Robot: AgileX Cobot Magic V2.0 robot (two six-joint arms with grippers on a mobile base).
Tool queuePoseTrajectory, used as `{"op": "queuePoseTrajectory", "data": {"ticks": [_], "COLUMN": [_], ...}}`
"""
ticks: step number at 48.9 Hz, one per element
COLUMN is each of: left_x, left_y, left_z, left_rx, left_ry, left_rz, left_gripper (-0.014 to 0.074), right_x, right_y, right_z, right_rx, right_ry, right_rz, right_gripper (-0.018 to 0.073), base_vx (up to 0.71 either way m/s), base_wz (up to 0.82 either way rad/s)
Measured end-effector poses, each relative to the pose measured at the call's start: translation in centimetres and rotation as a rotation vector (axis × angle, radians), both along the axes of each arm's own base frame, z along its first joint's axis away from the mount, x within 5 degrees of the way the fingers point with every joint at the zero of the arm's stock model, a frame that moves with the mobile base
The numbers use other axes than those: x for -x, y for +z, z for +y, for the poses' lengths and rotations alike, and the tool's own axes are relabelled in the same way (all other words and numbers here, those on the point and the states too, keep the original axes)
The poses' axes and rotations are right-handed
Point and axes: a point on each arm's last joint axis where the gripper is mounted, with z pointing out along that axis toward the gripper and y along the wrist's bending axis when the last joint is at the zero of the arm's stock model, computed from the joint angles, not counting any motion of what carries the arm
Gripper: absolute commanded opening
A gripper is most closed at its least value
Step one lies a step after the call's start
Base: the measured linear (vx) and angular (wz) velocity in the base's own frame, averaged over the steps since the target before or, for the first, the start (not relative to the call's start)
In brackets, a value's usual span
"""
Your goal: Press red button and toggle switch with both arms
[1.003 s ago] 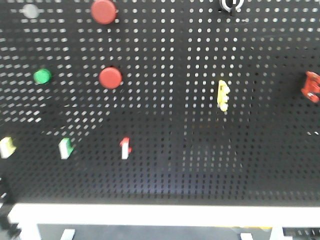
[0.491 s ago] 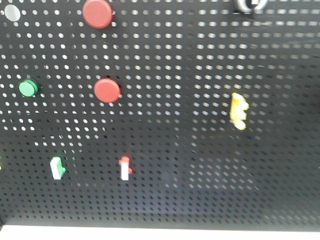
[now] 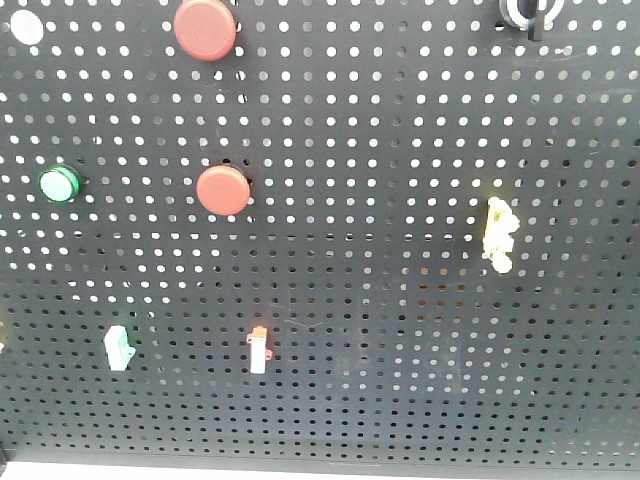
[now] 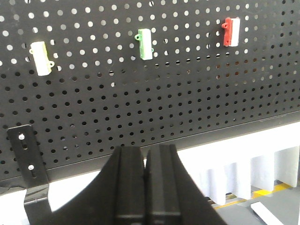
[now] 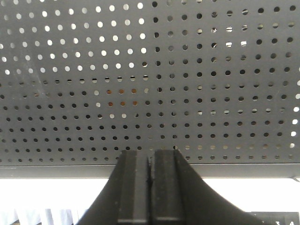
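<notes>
In the front view a black pegboard [image 3: 380, 380] carries two round red buttons: one at the top [image 3: 205, 28], one lower [image 3: 222, 189]. The toggle switch [image 3: 530, 10], a black knob with a silvery ring, is cut off at the top right edge. Neither gripper shows in the front view. My left gripper [image 4: 145, 151] is shut and empty, below the pegboard's lower rim. A red-and-white rocker switch [image 4: 231, 31] hangs above and to its right. My right gripper [image 5: 150, 153] is shut and empty, pointing at bare pegboard [image 5: 150, 93] near its lower edge.
A green button [image 3: 59, 184], a white round button [image 3: 26, 26], a yellow switch [image 3: 498, 233], a green-and-white rocker [image 3: 119, 347] and a red-and-white rocker [image 3: 259, 350] sit on the board. The left wrist view shows a green rocker [image 4: 145, 43], a yellowish rocker [image 4: 41, 57] and a black bracket [image 4: 26, 159].
The front view has moved closer to the board. The white ledge below has dropped to a thin strip at the bottom edge, and the toggle switch has shifted right along the top edge.
</notes>
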Motion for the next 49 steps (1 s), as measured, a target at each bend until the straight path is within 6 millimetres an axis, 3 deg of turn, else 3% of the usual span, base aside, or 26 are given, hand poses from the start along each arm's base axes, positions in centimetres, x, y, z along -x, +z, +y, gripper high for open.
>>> {"op": "queuePoseTrajectory", "data": {"ticks": [12,19,31,39,49], "left_x": [0.0,0.0,0.5,1.3,1.5], "left_y": [0.1,1.0,3.5,10.1,22.6], "left_z": [0.0,0.2,0.5,0.5,0.4], "left_rx": [0.0,0.022,0.071,0.112,0.133], "left_ry": [0.001,0.017,0.032,0.006,-0.022], "left_rz": [-0.006,-0.104,-0.241,-0.254,-0.304], "left_gripper": [0.0002,0.0002,0.0002,0.0002,0.0002], "right_x": [0.0,0.0,0.5,1.9,2.0], "right_y": [0.0,0.1,2.9,9.9,21.2], "right_z": [0.0,0.0,0.1,0.0,-0.1], "right_rx": [0.0,-0.001,-0.074,-0.082,-0.049], "right_ry": [0.0,0.001,0.026,0.024,0.003], "right_rz": [0.0,-0.011,-0.235,-0.338,-0.372], "right_gripper": [-0.0003,-0.0003,-0.0003,-0.0003,-0.0003], "base_vx": [0.0,0.0,0.0,0.0,0.0], "base_wz": [0.0,0.0,0.0,0.0,0.0]}}
